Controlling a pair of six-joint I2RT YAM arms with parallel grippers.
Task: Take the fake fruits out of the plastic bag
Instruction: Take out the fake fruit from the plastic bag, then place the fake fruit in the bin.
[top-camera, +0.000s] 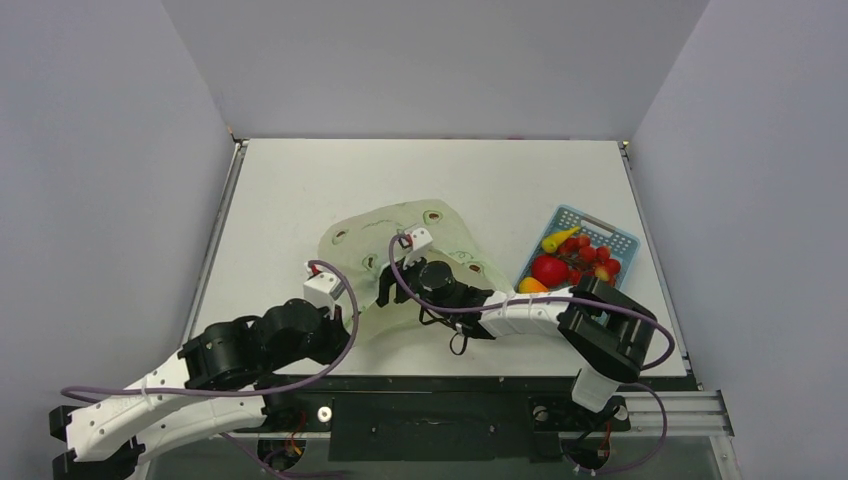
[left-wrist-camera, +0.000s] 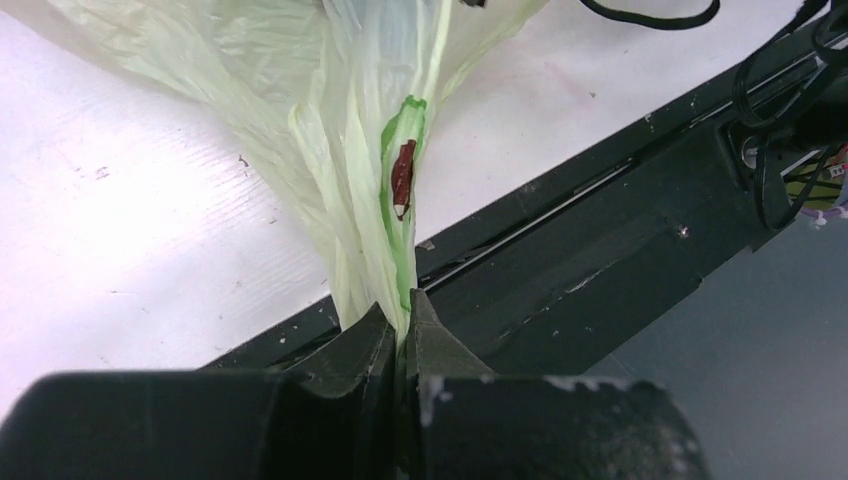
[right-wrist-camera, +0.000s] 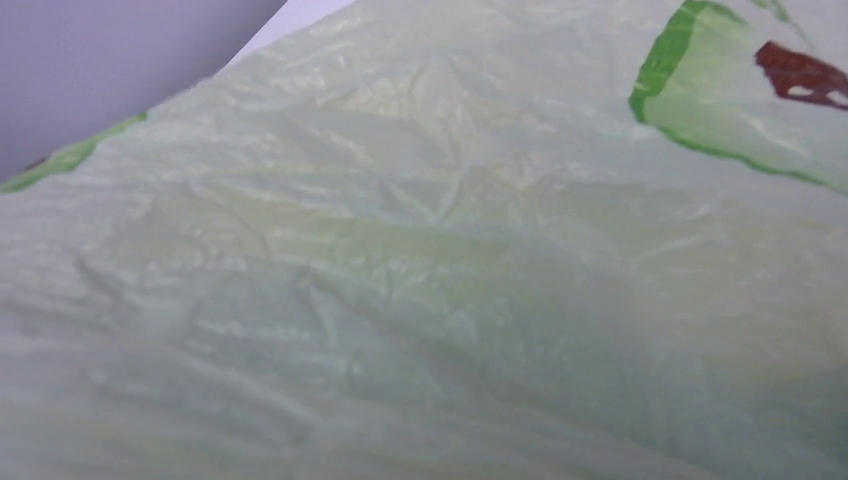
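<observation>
The pale yellow-green plastic bag (top-camera: 400, 235) lies crumpled at the table's middle. My left gripper (left-wrist-camera: 405, 325) is shut on a bunched strip of the bag (left-wrist-camera: 385, 170), near the table's front edge. It also shows in the top view (top-camera: 350, 318). My right gripper (top-camera: 400, 268) reaches into the bag from the right. Bag plastic (right-wrist-camera: 420, 260) fills the right wrist view and hides its fingers. The fake fruits (top-camera: 575, 255) lie in a blue basket (top-camera: 620, 240): a red one (top-camera: 550, 269), a yellow one (top-camera: 558, 240), an orange one (top-camera: 532, 286) and small red ones. No fruit shows inside the bag.
The blue basket stands on the table's right side, just beyond the right arm's elbow (top-camera: 610, 330). The black frame rail (left-wrist-camera: 620, 230) runs along the table's near edge. Purple cables (top-camera: 400, 290) loop over both arms.
</observation>
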